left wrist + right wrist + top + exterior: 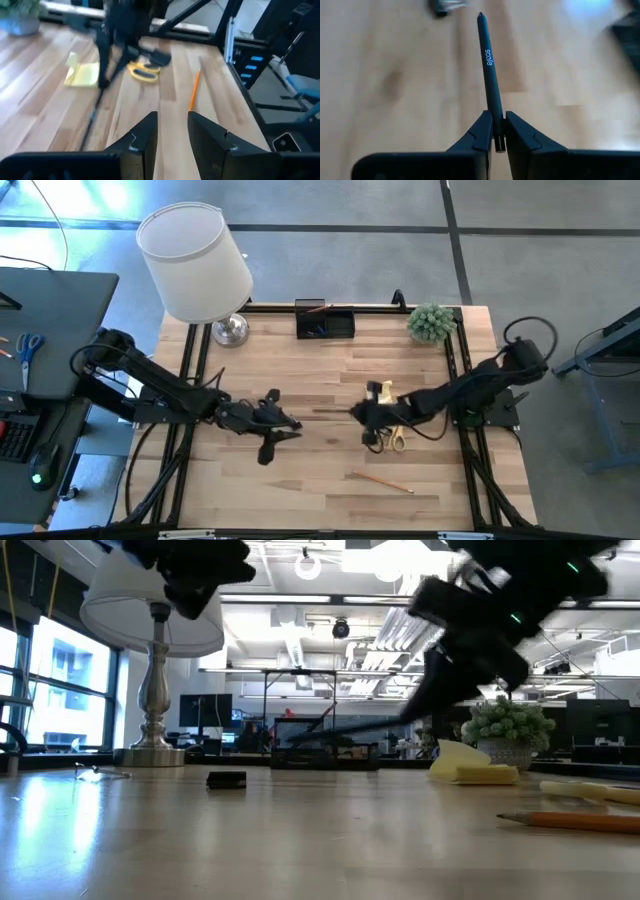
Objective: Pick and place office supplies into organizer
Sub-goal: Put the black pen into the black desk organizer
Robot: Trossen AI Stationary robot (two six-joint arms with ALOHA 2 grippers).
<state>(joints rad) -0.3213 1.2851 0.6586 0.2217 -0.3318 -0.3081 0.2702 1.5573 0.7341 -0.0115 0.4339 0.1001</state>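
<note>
My right gripper [496, 119] is shut on a dark pen [489, 65] above the middle of the table [300, 500]; the high view shows the pen [332, 411] reaching left from the gripper [358, 416]. My left gripper [172, 135] stands open a little to its left [285, 425], with nothing between its fingers. A yellow sticky-note pad [384, 392] and yellow-handled scissors [396, 439] lie flat by the right gripper. A wooden pencil [382, 480] lies nearer the front. The black organizer [325, 322] stands at the far edge. My right gripper pinches the pen near its back end [495, 116] between its two fingers; a short stub shows behind the fingertips. The pen runs on ahead along the fingers, its tip [480, 17] pointing toward the table's left. In the low view the pen [335, 728] hangs clear of the table.
A white-shaded lamp [200, 265] stands at the far left corner and a small potted plant [432, 322] at the far right. A small dark clip [226, 779] and a metal clip [100, 772] lie on the table. The arms' black frames run along both side edges.
</note>
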